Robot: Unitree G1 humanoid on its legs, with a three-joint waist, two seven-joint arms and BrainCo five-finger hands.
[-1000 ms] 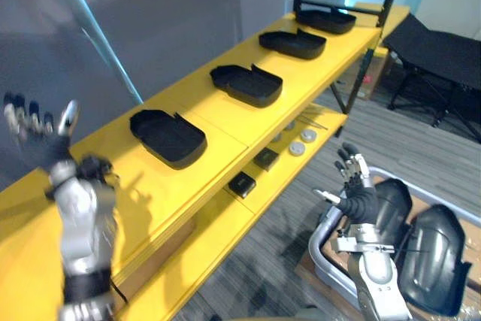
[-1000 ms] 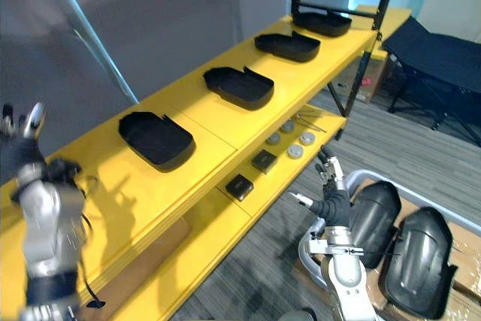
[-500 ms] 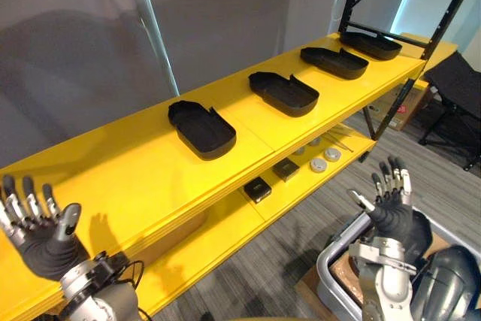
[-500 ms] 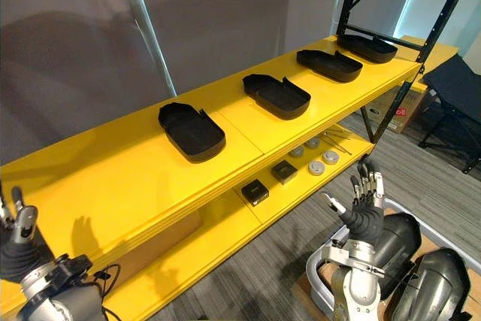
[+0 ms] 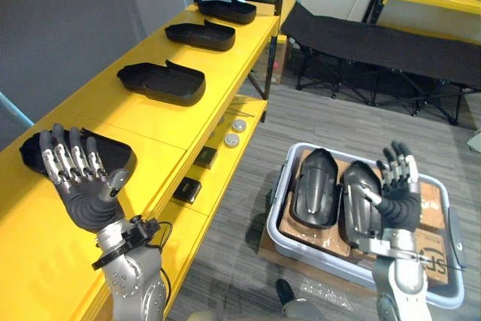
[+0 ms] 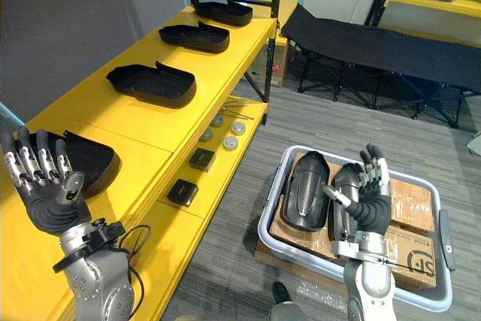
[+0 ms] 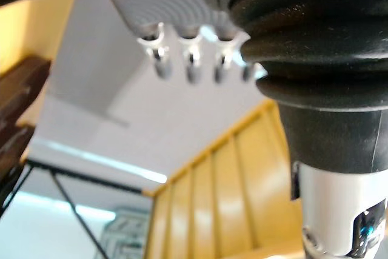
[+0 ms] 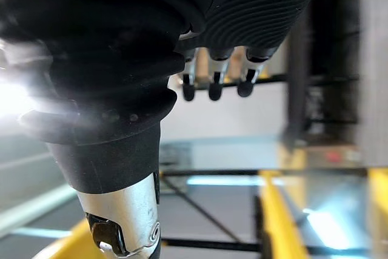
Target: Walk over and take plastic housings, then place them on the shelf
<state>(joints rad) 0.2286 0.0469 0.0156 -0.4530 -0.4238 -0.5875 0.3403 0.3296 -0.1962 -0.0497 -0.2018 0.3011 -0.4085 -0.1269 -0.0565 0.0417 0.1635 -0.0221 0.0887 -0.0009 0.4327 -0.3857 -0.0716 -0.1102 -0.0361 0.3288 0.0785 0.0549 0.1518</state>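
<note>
since half a second ago my head has swung round and the whole picture has shifted with it: the yellow shelf [image 5: 161, 122] now runs up the left side, and the grey tub [image 5: 276, 201] on the carpet floor [image 5: 240, 238] is in full sight at lower right. four black housings lie in a row along the shelf top, well apart, with bare yellow between them; the nearest housing [image 5: 120, 159] sits just behind my left hand [image 5: 89, 199]. the shelf's front edge slants from lower left up to a black upright [image 5: 273, 43], and a strip of open floor parts it from the tub. two more plastic housings lie side by side in the tub on cardboard [image 5: 436, 208]: the left housing [image 5: 316, 186] and the right housing [image 5: 357, 174]. a black folding cot [image 5: 376, 39] stands beyond. my left hand is raised before the shelf, fingers straight and spread upward, holding nothing. my right hand [image 5: 400, 202] is raised likewise over the tub's near side, fingers straight up, empty, in front of the right housing.
</note>
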